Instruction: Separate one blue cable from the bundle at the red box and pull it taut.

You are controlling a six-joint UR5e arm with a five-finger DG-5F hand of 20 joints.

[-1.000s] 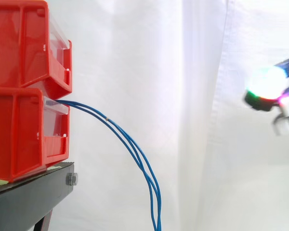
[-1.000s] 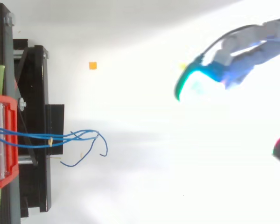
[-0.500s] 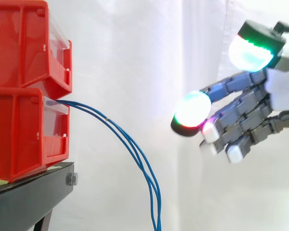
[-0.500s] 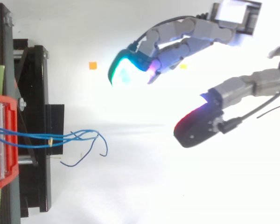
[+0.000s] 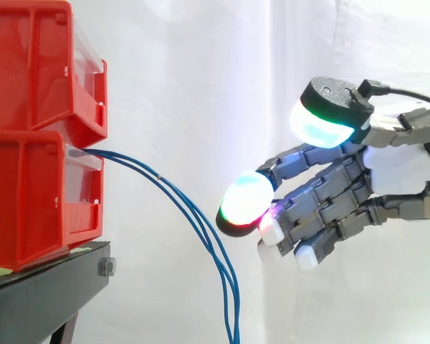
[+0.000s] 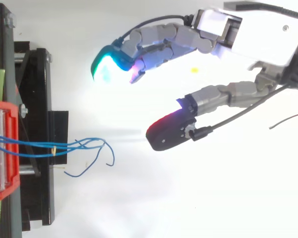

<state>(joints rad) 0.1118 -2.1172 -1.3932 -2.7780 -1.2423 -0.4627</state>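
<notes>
At the left, two red bins (image 5: pixel 36 143) are sitting stacked on a black stand (image 5: pixel 50 290). The blue cables (image 5: pixel 190 211) are trailing out of the lower bin's front and drooping in a slack arc, running close together. Seen from above, their loose ends are curling just past the stand. Further right, the hand (image 5: pixel 401 172) is hovering near the cables but apart from them, its fingers (image 5: pixel 245 201) stretched out and spread, holding nothing.
</notes>
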